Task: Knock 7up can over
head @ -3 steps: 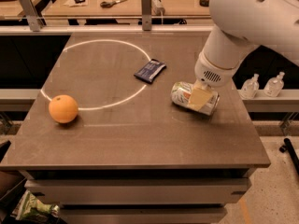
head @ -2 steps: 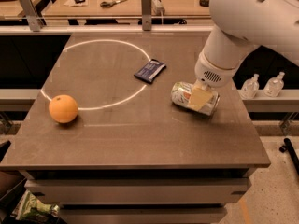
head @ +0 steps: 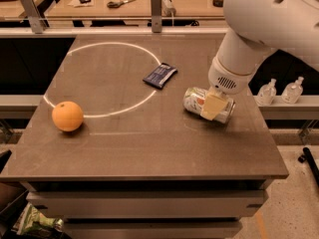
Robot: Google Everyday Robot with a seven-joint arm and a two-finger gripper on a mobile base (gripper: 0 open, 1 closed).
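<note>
The 7up can (head: 195, 101) lies on its side on the right part of the dark table (head: 149, 148), its silver-white body with green markings pointing left-right. My gripper (head: 213, 105) hangs from the white arm directly over the can's right half. Its pale yellowish fingertip (head: 212, 106) rests against the can's side. The can's right end is visible just to the right of the fingertip.
An orange (head: 67, 116) sits at the table's left. A dark blue snack packet (head: 160, 75) lies on a white circle line (head: 104, 46) near the middle. Two clear bottles (head: 281, 90) stand on a shelf to the right. A workbench with tools lies behind.
</note>
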